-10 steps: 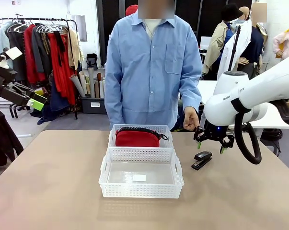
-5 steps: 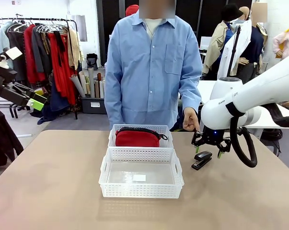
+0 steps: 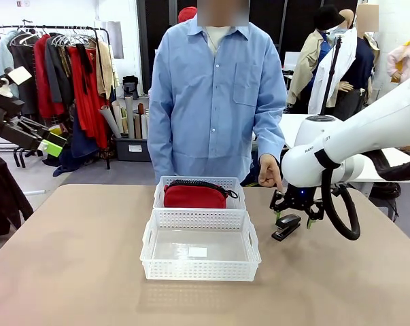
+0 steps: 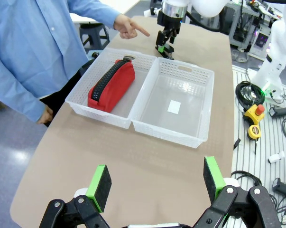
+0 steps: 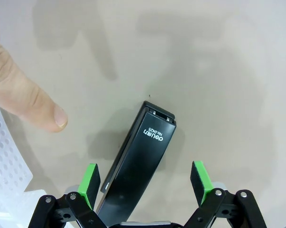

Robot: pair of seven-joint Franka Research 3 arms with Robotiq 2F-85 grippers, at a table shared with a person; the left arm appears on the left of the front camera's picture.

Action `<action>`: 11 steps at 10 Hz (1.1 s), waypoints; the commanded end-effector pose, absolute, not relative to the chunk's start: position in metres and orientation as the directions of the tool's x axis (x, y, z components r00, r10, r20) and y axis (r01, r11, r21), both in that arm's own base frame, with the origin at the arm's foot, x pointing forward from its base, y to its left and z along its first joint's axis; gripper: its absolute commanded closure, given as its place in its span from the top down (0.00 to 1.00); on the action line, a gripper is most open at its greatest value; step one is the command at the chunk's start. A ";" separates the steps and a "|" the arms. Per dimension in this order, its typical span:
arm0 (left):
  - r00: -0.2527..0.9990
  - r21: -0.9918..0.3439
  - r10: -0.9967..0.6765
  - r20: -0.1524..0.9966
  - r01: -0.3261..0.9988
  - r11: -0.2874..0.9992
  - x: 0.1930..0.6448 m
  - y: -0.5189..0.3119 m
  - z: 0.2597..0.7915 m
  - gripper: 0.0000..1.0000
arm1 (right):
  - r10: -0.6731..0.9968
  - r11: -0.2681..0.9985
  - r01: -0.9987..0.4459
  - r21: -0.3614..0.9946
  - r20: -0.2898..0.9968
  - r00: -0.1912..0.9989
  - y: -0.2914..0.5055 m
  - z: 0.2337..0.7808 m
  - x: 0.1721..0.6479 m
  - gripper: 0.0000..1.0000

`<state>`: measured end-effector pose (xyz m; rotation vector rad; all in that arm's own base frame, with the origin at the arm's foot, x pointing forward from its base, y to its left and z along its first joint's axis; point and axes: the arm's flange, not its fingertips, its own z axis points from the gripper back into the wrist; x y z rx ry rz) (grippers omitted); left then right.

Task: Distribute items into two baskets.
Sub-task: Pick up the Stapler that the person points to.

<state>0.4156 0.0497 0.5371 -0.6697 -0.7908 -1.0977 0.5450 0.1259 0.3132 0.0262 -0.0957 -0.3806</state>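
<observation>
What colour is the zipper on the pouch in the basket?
Black, against the red soft fabric pouch; clearest in the left wrist view.

Red pouch (image 3: pixel 194 197), black zipper (image 4: pixel 107 80). Black stapler (image 5: pixel 145 147), small white print on top. Both baskets white with perforated lattice sides: far basket (image 3: pixel 191 182), near basket (image 3: pixel 199 270) with a plain white label (image 3: pixel 198 252) on its floor. Plain tan worktop (image 3: pixel 69 258). Left hand (image 4: pixel 156 184) and right hand (image 3: pixel 294 218) black with bright green pads (image 4: pixel 101 185). Right arm (image 3: pixel 374 122) white, black cable (image 3: pixel 334 229). Person's shirt (image 3: pixel 211 95) plain light blue.
</observation>
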 end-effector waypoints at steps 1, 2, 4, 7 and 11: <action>0.249 -0.091 -0.506 0.826 0.944 0.317 0.415 0.050 0.538 1.00 | -0.400 0.916 0.400 0.023 0.082 0.913 0.132 0.315 0.553 1.00; 0.249 -0.091 -0.506 0.826 0.944 0.317 0.415 0.050 0.538 1.00 | -0.401 0.916 0.401 0.021 0.080 0.913 0.132 0.314 0.554 1.00; 0.249 -0.091 -0.506 0.826 0.944 0.317 0.415 0.050 0.538 1.00 | -0.402 0.916 0.401 0.025 0.075 0.913 0.132 0.313 0.556 1.00; 0.249 -0.091 -0.506 0.826 0.944 0.317 0.415 0.050 0.538 1.00 | -0.373 0.928 0.372 0.035 0.075 0.925 0.127 0.309 0.549 1.00; 0.249 -0.091 -0.506 0.826 0.944 0.317 0.415 0.050 0.538 1.00 | -0.373 0.928 0.372 0.035 0.075 0.925 0.127 0.309 0.549 1.00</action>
